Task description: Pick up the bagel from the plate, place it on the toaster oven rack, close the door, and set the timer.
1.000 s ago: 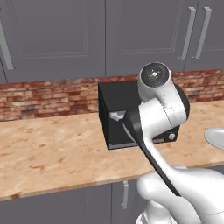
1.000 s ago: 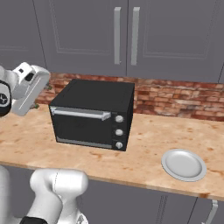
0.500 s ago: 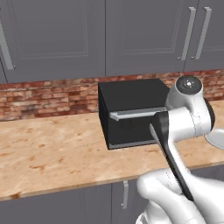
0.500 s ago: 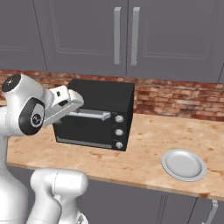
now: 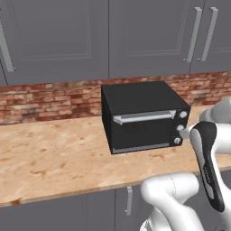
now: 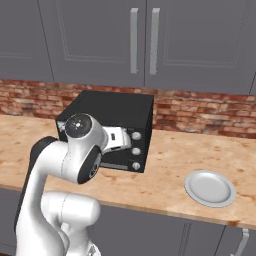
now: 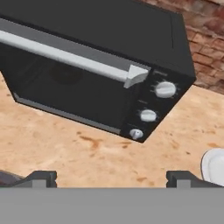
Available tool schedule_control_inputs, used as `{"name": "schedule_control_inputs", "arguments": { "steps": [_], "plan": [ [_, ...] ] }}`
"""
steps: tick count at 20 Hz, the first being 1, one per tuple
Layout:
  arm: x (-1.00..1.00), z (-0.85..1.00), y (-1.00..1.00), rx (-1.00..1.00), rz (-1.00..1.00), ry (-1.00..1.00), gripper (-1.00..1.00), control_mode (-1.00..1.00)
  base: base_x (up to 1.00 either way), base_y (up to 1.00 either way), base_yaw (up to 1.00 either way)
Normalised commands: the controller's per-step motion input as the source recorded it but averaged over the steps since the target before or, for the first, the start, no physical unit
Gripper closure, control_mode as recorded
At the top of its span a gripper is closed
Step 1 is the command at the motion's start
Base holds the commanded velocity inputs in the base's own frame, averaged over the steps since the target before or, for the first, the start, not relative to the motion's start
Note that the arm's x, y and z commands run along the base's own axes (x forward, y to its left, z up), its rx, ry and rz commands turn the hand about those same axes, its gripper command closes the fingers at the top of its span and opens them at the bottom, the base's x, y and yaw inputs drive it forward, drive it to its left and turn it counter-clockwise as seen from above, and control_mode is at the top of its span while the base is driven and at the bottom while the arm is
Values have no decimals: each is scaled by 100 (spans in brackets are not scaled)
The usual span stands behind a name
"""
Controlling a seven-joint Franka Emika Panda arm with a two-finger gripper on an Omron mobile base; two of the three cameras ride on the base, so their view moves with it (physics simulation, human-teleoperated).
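With the door (image 5: 142,128) shut on the toaster oven (image 6: 116,127), the gripper (image 7: 111,177) sits spread wide, holding nothing, facing the knobs (image 7: 165,89); plate (image 6: 210,188) bare, can't spot the bagel.

Black toaster oven (image 5: 144,115), black door (image 7: 65,83) with a silver bar handle (image 7: 72,57) and three silver knobs (image 7: 148,115). Mottled tan woodgrain surface (image 5: 49,155), red brick backsplash (image 5: 45,99), dark grey cabinets (image 6: 90,40), pale grey-white plate (image 6: 210,188).

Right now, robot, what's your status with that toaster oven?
Gripper open, empty, facing the knobs. Door shut. Plate on the counter, bare, no bagel on it. Nothing in the way.
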Motion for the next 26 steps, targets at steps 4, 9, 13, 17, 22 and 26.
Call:
{"name": "schedule_control_inputs", "arguments": {
  "steps": [4,9,13,17,22,26],
  "plan": [
    [18,-13,-10,3,-19,10,-100,-100,0,0,0],
    [44,-19,0,1,-25,23,-100,-100,0,0,0],
    [54,-36,-25,14,-19,18,-100,-100,0,0,0],
    [45,-45,-39,17,-13,11,-100,-100,0,0,0],
    [22,-47,-33,17,-5,2,-100,-100,0,0,0],
    [0,-44,-20,14,-1,0,-100,-100,0,0,0]
  ]
}}
